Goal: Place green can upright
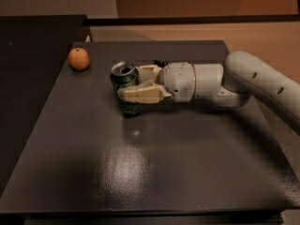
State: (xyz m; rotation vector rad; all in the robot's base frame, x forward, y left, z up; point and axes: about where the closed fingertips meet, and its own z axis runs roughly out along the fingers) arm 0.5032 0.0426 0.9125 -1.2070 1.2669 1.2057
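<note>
The green can [124, 79] stands nearly upright, slightly tilted, on the dark table [140, 163], left of centre toward the back. Its silver top with the opening faces up. My gripper [130, 84] reaches in from the right, and its cream fingers [140, 94] are opening around the can's body, one in front and one behind. The can's lower part rests on or just above the tabletop; I cannot tell which. The white arm [243, 81] stretches off to the right edge.
An orange fruit [78, 59] lies at the table's back left corner, to the left of the can. A darker surface [33, 78] adjoins the table on the left. The table's front edge runs along the bottom of the view.
</note>
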